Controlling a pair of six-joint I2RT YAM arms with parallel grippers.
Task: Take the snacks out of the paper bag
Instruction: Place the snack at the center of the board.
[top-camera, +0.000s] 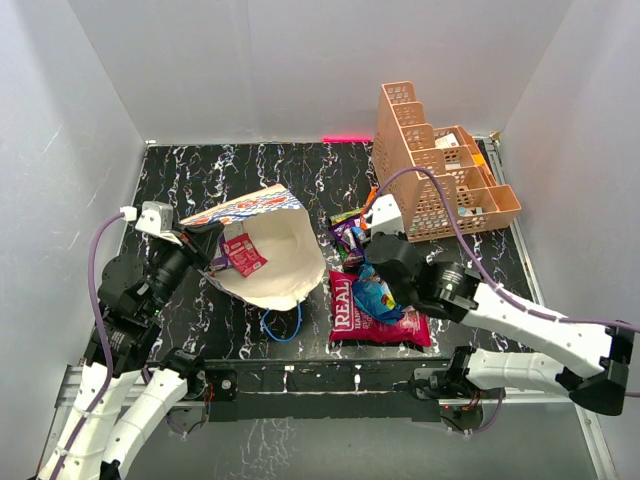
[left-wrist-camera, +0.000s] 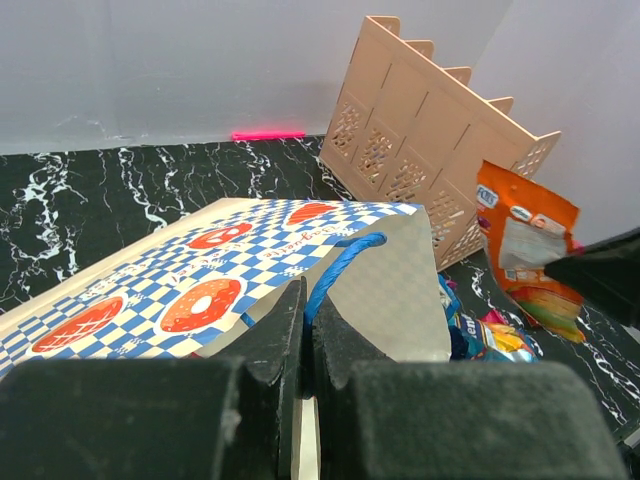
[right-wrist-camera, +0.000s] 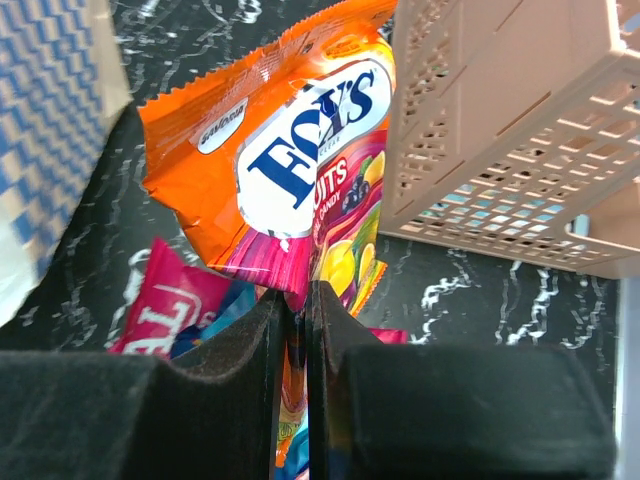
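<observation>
Orange packet (right-wrist-camera: 290, 150) pinched in right tool (right-wrist-camera: 298, 297) — upright (just beside rack (right-wrist-camera: 520, 130)).

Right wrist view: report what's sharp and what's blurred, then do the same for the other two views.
Right wrist: the orange packet is sharp, lettering readable; the right fingers are dark and soft. Left wrist: the paper bag print is crisp, the left fingers blurred black. Top external: even light, all in focus, only the pink strip blown out.
</observation>
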